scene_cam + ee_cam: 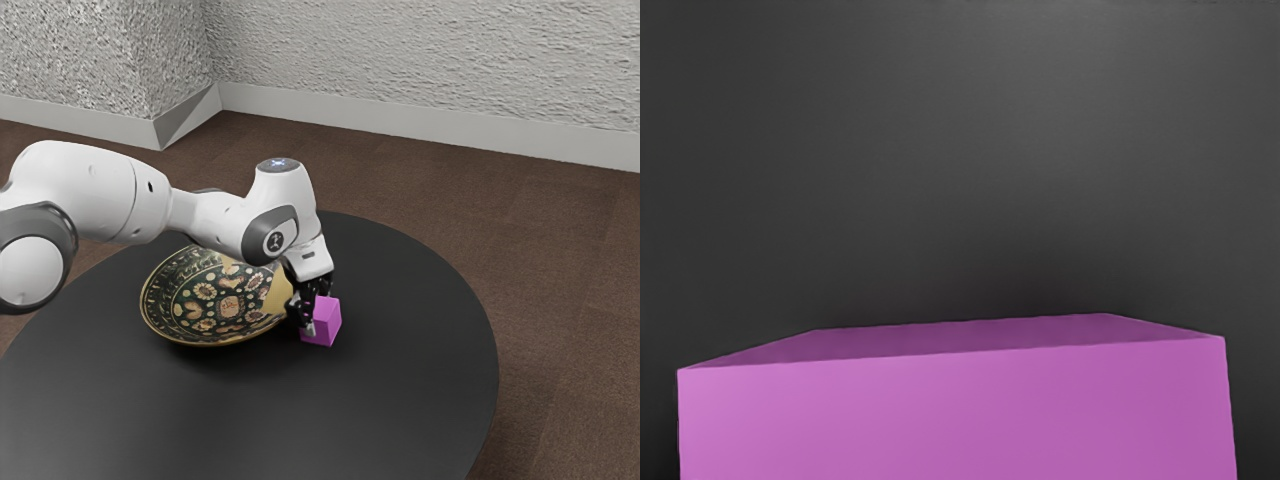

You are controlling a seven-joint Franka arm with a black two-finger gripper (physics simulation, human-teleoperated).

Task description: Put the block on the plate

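In the exterior view the black gripper (312,303) is low over the table, right at the magenta block (325,325), and partly covers its upper left side. The same block (960,415) looks large and close under my hand in the wrist view, with its top face and one side showing. Whether it rests on the table or hangs just above it, I cannot tell. The patterned plate (205,300), a wide dark bowl shape with a gold rim, stands beside the block toward the exterior view's left. My hand hides part of the plate's edge.
A round black table (400,400) carries both things, and its curved edge runs past the block on the exterior view's right. My arm's white links pass above the plate's far side. Brown floor and a pale textured wall lie beyond.
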